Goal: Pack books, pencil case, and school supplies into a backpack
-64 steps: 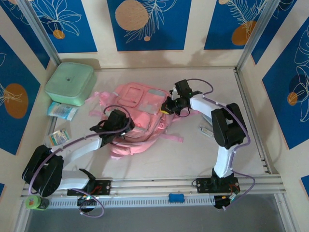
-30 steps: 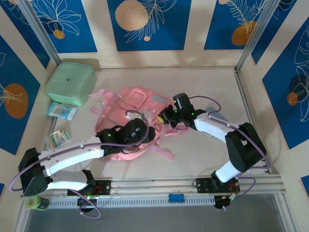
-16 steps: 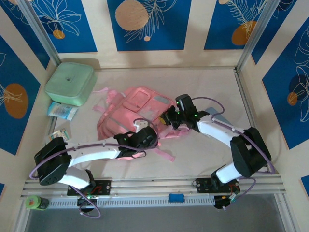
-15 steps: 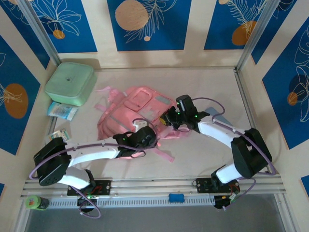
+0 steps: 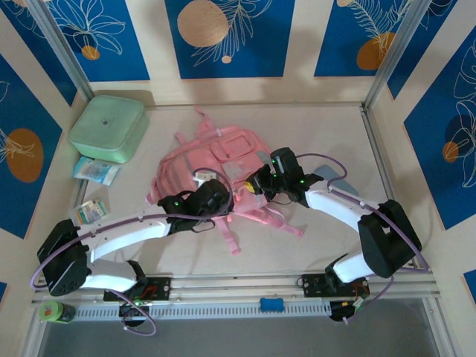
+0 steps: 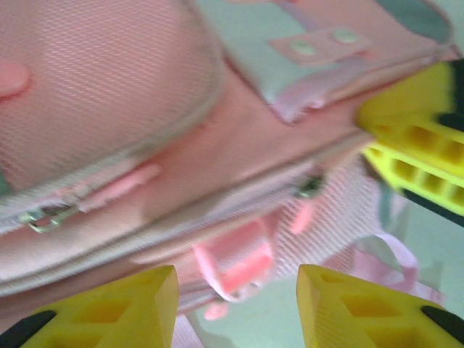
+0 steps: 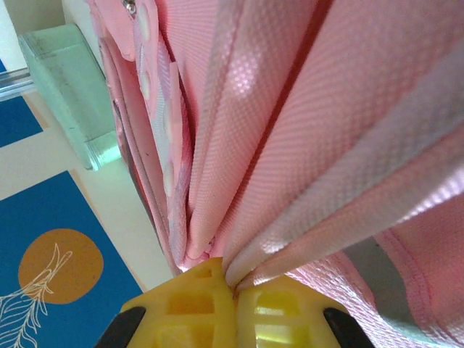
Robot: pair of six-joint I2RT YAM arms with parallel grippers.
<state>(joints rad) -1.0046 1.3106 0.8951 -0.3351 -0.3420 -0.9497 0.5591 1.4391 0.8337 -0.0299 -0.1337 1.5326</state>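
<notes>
I hold the backpack (image 5: 212, 156) swung round, right gripper (image 7: 235, 288) pinching its fabric, left gripper (image 6: 236, 290) half-open, empty, facing the zipper (image 6: 310, 187).

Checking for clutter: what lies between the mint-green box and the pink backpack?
Nothing. In the top view, the stretch of table between the mint-green box and the backpack is bare.

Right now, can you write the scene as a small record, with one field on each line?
backpack: pink, lying mid-table
right gripper: shut on a fold of backpack fabric
left gripper: open at the backpack's near edge, holding nothing
mint-green box: far left corner, apart from the backpack
</notes>
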